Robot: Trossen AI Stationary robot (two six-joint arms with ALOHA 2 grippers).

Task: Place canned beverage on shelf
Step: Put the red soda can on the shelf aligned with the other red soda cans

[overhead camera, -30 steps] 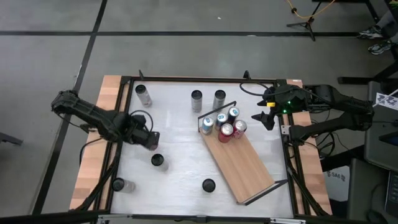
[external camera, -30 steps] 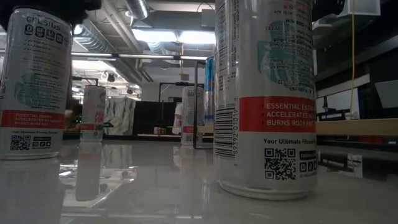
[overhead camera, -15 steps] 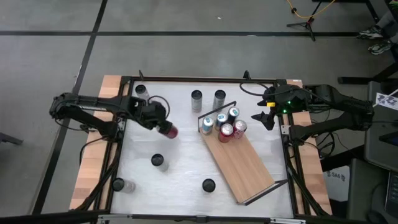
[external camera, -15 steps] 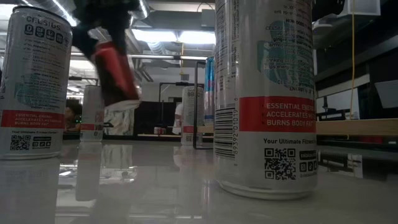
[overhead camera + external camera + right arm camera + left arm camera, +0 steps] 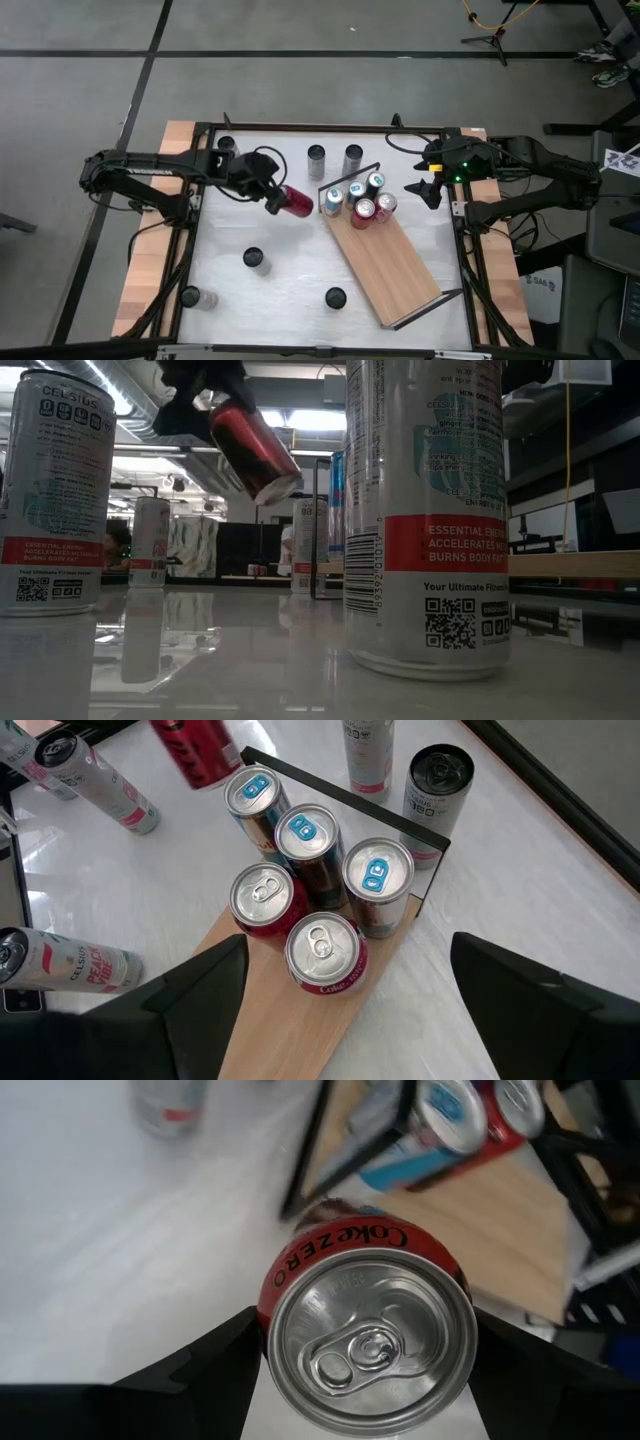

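**Red can held in the air beside the shelf**

The left tool (image 5: 272,196) grips a red can (image 5: 298,202), tilted, above the white surface (image 5: 290,260), just left of the shelf (image 5: 385,262). 5 cans (image 5: 305,885) stand clustered at the shelf's far end. The right tool (image 5: 425,190) waits with fingers spread, holding nothing, right of the shelf.

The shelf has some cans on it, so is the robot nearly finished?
Not nearly. Five cans already stand at one end of the shelf. The left gripper is carrying a red can, tilted, toward it. Six cans wait on the table. The right gripper waits open nearby.
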